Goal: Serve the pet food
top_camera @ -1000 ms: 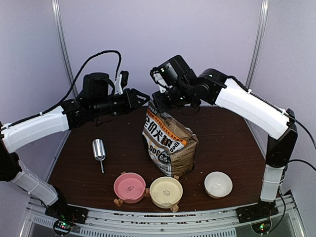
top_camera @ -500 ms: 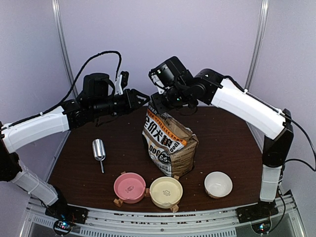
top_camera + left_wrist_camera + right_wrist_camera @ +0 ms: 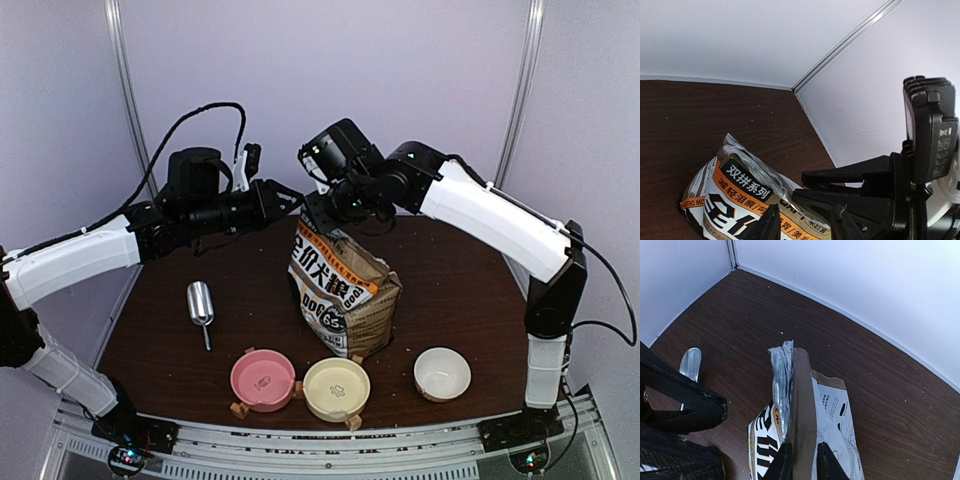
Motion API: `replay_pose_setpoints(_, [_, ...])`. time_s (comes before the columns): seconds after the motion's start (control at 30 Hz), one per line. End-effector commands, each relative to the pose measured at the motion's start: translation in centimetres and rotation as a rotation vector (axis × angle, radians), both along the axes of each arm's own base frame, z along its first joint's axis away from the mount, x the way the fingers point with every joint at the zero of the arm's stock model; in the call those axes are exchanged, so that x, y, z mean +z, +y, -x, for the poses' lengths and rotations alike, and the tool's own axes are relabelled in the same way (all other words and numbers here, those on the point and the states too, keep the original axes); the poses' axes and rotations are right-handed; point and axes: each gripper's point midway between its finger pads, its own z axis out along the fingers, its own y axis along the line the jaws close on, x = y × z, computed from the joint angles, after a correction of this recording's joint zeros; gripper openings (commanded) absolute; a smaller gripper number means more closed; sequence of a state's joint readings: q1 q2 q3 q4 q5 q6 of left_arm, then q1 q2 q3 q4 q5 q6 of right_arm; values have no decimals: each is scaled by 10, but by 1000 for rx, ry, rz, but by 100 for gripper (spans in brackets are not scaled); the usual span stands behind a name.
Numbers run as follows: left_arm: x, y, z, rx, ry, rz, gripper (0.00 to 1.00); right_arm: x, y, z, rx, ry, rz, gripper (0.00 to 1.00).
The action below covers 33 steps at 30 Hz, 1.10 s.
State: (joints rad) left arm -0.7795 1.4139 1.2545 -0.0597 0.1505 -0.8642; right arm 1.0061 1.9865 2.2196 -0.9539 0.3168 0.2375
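My right claw (image 3: 802, 462) reaches down over the bag (image 3: 340, 295), one finger on each side of its flattened, crimped top edge. The gap between them is narrow and the seam fills nearly all of it, though I cannot tell whether I have a true pinch on it. My left claw (image 3: 805, 220) hangs just beside that same top edge, on its left, fingers partway apart and holding nothing. The other arm's dark body fills the right of my left wrist view. The bag stands near the middle of the worktop (image 3: 450, 290), leaning a little, its orange band facing the near edge. I can see no pet food in any view, and the bag's mouth is pressed flat. The scoop (image 3: 200, 303) lies towards the left edge, handle pointing at the near edge. Along the near edge sit the pink bowl (image 3: 263, 378), the yellow bowl (image 3: 336, 388) just beside it, and the white bowl (image 3: 442, 372) further right.
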Motion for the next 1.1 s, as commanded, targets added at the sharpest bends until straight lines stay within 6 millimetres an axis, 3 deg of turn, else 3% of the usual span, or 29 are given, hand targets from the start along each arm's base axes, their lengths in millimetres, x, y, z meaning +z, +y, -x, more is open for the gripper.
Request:
replay_pose_setpoints(0.0, [5, 0, -4, 2, -19, 31, 37, 2, -1, 0, -12, -8, 9, 18])
replay_pose_setpoints(0.3, [0, 5, -7, 27, -2, 40, 37, 28, 7, 7, 31, -22, -78, 21])
replay_pose_setpoints(1.07, [-1, 6, -7, 28, 0, 41, 38, 3, 8, -1, 14, -12, 8, 20])
